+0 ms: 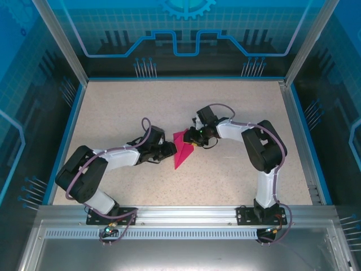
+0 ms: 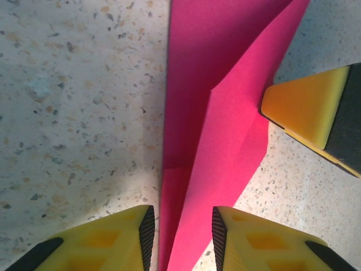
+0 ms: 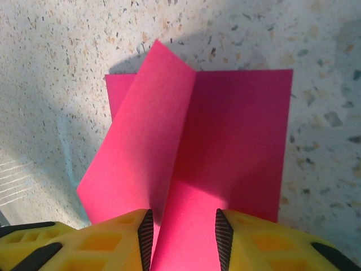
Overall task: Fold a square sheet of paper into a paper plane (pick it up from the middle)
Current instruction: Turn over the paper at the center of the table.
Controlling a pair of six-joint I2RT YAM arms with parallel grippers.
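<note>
One speckled table (image 1: 237, 101) takes up most of your overhead view, walled by a blue rim and a metal frame. Your two arms reach in from the near edge. The left arm (image 1: 84, 172) bends in from the left and the right arm (image 1: 265, 147) from the right, and they meet near the middle of the table.

Between them lies the magenta sheet of paper (image 1: 183, 151), partly folded. From above it reads as a narrow wedge, broad at the far end and tapering to a point toward you.

The left gripper (image 1: 168, 150) sits just beside the sheet's left edge, and the right gripper (image 1: 194, 137) is at its far right corner.

On your left wrist camera, the left gripper (image 2: 181, 217) has its jaws partly apart, and a diagonally creased strip of the sheet (image 2: 225, 141) runs up between them. The gap is far wider than the paper is thick. You can also see one yellow finger (image 2: 307, 107) of the right gripper at the strip's right edge.

On your right wrist camera, the right gripper (image 3: 183, 220) is parted about as much. The sheet (image 3: 237, 141) lies flat on the right and has a raised flap on the left. From these angles it is hard to say whether any pad touches the paper, though neither gripper appears to pinch it.
</note>
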